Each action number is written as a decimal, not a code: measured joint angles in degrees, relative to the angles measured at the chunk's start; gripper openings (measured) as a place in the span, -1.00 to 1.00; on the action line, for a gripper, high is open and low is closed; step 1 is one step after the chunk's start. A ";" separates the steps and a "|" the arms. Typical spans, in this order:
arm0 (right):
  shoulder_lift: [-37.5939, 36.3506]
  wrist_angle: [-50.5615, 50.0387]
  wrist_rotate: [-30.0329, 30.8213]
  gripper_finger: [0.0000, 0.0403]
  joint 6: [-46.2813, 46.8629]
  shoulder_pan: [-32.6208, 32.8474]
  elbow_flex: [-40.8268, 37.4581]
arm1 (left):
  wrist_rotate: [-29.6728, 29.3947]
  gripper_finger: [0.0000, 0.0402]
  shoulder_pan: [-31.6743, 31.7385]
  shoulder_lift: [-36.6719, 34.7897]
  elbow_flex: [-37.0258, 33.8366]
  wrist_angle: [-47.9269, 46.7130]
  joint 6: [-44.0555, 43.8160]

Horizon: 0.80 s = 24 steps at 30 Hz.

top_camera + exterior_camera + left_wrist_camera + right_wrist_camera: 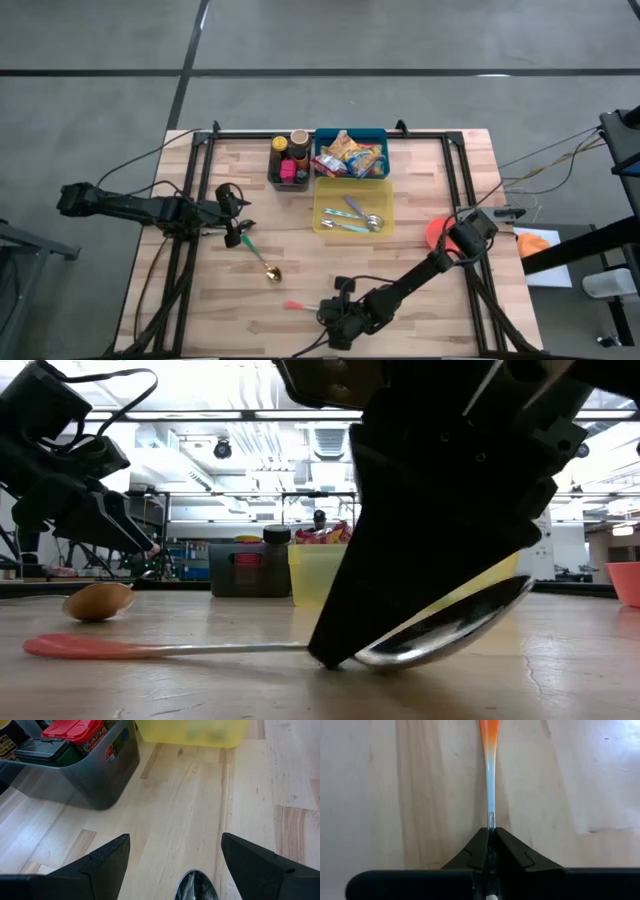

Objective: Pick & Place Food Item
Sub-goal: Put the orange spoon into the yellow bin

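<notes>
A spoon with a red-orange handle (293, 305) and a silver bowl (450, 625) lies near the table's front edge. My right gripper (338, 322) is shut on it. Snack packets (350, 155) fill a blue bin at the far middle of the table. My left gripper (238, 228) hovers open at the table's left, over a silver spoon, touching nothing. Just in front of it another spoon (258, 255), with a green handle and a gold bowl, lies flat on the table. My right gripper pinches the spoon's thin metal neck (491, 820) between its two fingers, between the coloured handle and the bowl. The fingers slant down from the table's right and close across the neck. The handle (80, 648) and the bowl's underside rest on the table.
A grey bin with jars (288, 160) stands at the far middle, beside the blue bin. A yellow bin with cutlery (352, 212) sits just in front of the blue one. An orange bowl (437, 232) stands by the right arm. Bare wood lies between the two arms.
</notes>
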 joint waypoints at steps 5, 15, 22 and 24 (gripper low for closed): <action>-3.35 -4.33 1.01 -0.88 0.26 0.03 0.44 | -0.01 0.58 -0.02 0.00 0.00 -0.02 0.00; -12.47 -20.46 7.02 -0.88 1.42 -0.24 0.46 | -0.01 0.58 0.00 0.00 0.00 0.00 0.00; -19.69 -34.71 13.33 -0.88 1.55 -1.72 0.36 | 0.00 0.58 0.00 0.00 0.00 0.00 0.00; -21.51 -37.02 13.88 -0.88 1.34 -2.82 0.33 | 0.00 0.58 -0.01 0.01 0.00 -0.02 0.00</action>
